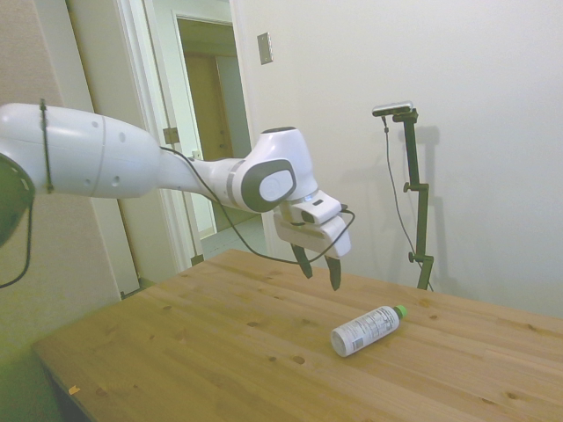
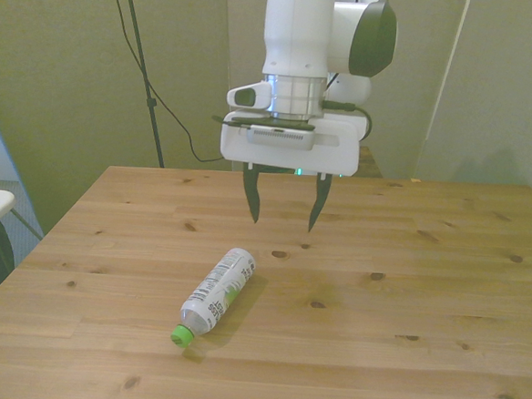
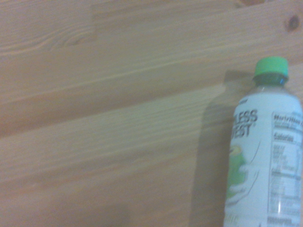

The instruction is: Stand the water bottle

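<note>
Lying on its side on the wooden table (image 2: 442, 294), the water bottle (image 2: 218, 290) points its green cap (image 2: 181, 335) toward the front view's lower left. Above and behind it hangs the claw (image 2: 284, 203), its two dark fingers spread apart with nothing between them, clear of both bottle and tabletop. From the wrist camera the bottle (image 3: 267, 156) is cut off at the frame edge; only the cap and part of the white label show, the print slightly blurred.
</note>
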Robot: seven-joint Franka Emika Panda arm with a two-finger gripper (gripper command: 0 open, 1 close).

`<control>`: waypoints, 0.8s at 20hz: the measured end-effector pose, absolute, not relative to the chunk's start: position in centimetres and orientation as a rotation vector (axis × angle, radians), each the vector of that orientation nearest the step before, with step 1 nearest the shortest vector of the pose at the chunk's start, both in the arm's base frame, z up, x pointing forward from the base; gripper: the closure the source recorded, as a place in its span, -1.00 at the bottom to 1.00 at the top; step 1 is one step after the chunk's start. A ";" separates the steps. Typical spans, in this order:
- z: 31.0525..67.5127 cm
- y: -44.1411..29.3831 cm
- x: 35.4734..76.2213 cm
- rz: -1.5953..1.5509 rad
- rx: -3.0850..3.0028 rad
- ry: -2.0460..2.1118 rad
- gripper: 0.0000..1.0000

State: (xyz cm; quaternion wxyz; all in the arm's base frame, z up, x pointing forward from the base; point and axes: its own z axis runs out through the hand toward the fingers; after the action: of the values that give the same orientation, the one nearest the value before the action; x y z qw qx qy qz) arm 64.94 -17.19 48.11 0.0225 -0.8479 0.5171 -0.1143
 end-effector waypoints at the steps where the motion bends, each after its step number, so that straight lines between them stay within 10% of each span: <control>1: 47.8 -17.9 66.0 -0.363 -2.623 1.615 -1.00; 16: 43.5 -23.3 73.0 -0.455 -2.593 1.728 -1.00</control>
State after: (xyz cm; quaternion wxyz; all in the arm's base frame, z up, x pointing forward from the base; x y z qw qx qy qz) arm 73.05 -23.31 43.46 -0.0039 -0.8233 0.5488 -0.1446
